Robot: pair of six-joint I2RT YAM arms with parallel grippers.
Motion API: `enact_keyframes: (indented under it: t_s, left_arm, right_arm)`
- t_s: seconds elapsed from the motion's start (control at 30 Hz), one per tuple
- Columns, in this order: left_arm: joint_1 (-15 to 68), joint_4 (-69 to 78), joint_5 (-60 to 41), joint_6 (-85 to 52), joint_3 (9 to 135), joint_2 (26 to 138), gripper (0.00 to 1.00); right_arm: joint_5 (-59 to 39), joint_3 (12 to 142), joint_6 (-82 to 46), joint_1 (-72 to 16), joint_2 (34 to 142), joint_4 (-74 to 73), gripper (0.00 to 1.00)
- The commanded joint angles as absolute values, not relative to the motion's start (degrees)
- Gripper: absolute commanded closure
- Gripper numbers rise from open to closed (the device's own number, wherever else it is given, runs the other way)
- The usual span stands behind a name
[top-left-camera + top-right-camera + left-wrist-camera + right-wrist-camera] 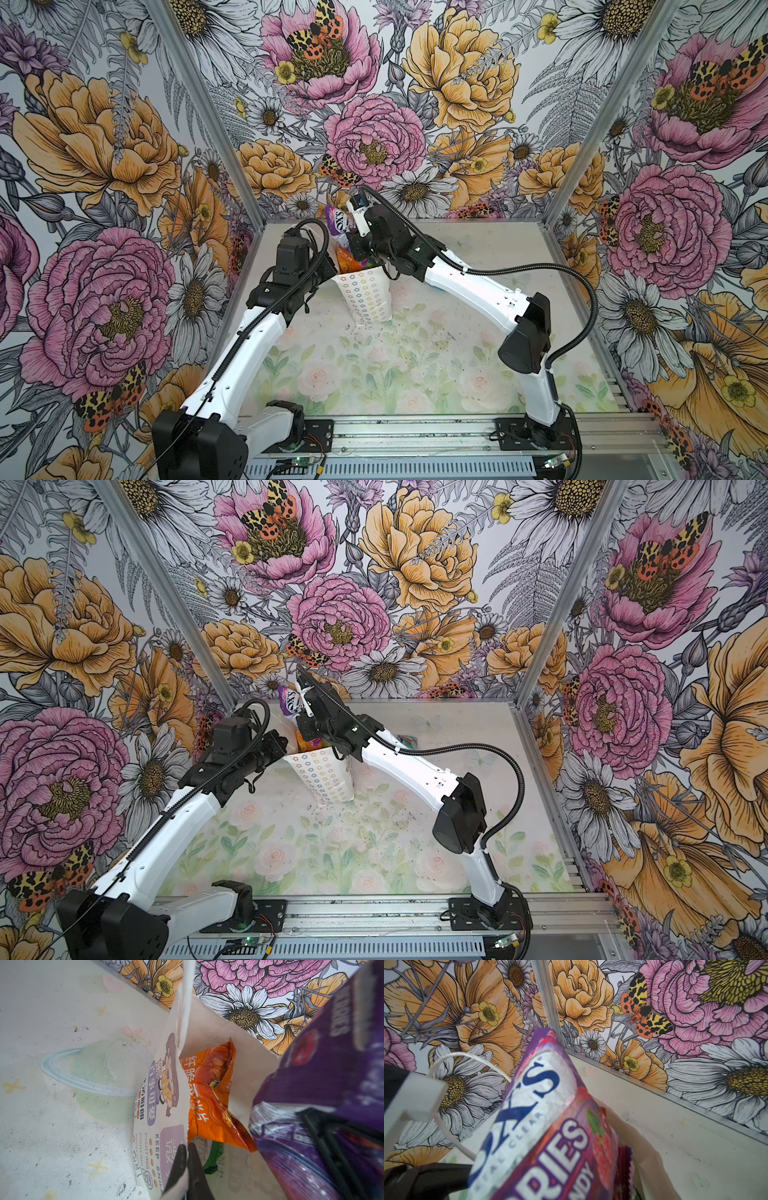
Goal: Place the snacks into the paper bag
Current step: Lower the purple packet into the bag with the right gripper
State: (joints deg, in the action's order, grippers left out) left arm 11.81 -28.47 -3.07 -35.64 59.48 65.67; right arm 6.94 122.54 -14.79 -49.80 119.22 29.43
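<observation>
Both top views show the paper bag (365, 299) (328, 779) standing up on the worktop (374, 374), close to the middle of the frame. Its side has rows of little coloured flower rings. One arm leans in from the lower left and one from the lower right. They meet at the open top of the bag.

The right hand (352, 248) holds a purple packet (337, 222) just above the bag's mouth. The packet stands tall. Most of it pokes up over the hand, and its low end reaches the bag's top. In the right wrist view the same purple packet (533, 1126) fills the middle, with big white and blue letters on it. A black finger (425, 1180) shows beside it. A thin white cord handle (452, 1056) loops up next to it.

The left wrist view looks down into the bag. The left hand (187, 1148) is pinched tight on the bag's left edge, with the paper between its two black fingers. That left wall has a cartoon girl and purple signs on it. An orange packet (209, 1093) sits inside the bag and sticks up past the rim. A green packet (214, 1159) lies lower down inside. The purple packet (324, 1084) hangs over the open mouth, big and blurry.

In a top view one more small packet (407, 741) lies on the worktop behind the right arm, to the right of the bag.
</observation>
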Motion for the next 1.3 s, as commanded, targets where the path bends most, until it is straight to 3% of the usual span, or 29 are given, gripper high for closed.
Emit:
enact_keyframes:
  t_s: [0.0,0.5,1.0,1.27]
  left_arm:
    - [11.32,-26.72,-3.91,-35.82,59.24,65.26,1.00]
    - [11.47,-26.63,-3.78,-35.68,59.28,65.22,1.00]
    - [11.51,-26.63,-3.92,-35.86,59.47,65.39,1.00]
    - [11.59,-26.63,-3.69,-35.86,59.27,65.00,1.00]
  right_arm:
    - [10.86,124.56,-11.84,-49.48,119.96,28.39,0.92]
    - [11.68,124.32,-10.35,-49.64,119.39,31.90,0.92]
    - [2.48,127.10,-11.19,-49.92,118.47,41.05,0.78]
    - [1.91,128.12,-12.13,-50.01,117.10,42.10,0.54]
